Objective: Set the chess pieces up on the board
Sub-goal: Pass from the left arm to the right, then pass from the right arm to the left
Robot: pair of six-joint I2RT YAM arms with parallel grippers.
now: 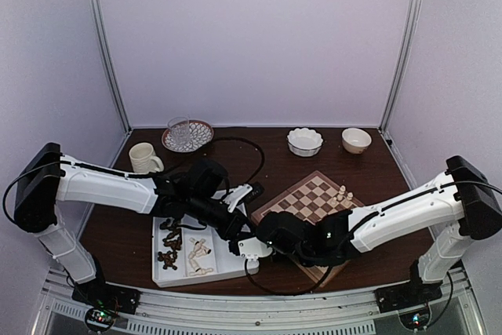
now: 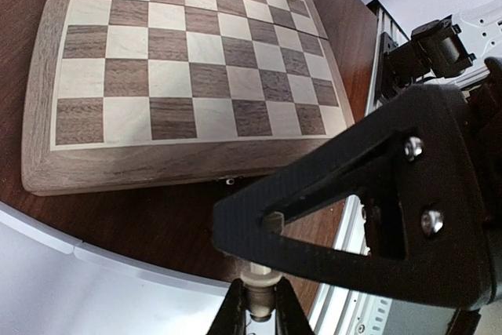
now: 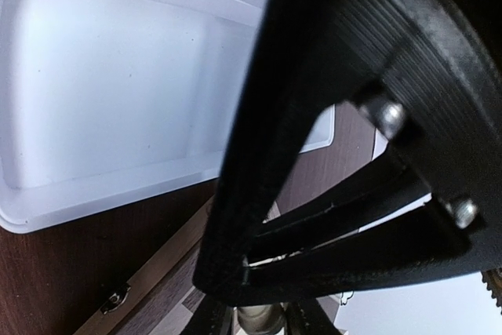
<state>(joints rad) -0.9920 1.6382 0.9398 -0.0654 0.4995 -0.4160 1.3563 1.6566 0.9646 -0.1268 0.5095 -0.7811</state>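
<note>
Near left: white tray (image 1: pixel 205 278). Dark pieces (image 1: pixel 169 242) fill its left compartment and loose pale pieces (image 1: pixel 200 256) lie in the middle one.

Both arms meet over the gap between the tray and the board (image 1: pixel 310 198). The left gripper (image 2: pixel 259 313) pinches one pale piece (image 2: pixel 259 284) at its fingertips. In the right gripper (image 3: pixel 260 324) a pale piece also sits between the fingers, but the frame edge cuts off the contact. Cannot tell if it is clamped or only flanked, nor whether it is the same piece.

The board is mostly bare. A few standing pale pieces (image 1: pixel 343 192) are at its far right corner.

Far side: mug (image 1: pixel 143 157), plate (image 1: pixel 205 134), two bowls (image 1: pixel 304 140).

Judged step: getting the held piece across to the board.
- The arms are crowded, so move one at a time.
- If this is a pass, the receiver must grip low on the stem before the giver lets go.
- Carry the piece upright.
- Come down centred on a square beside the standing row, well clear of its neighbours.
- Release only once the base sits flat.
</note>
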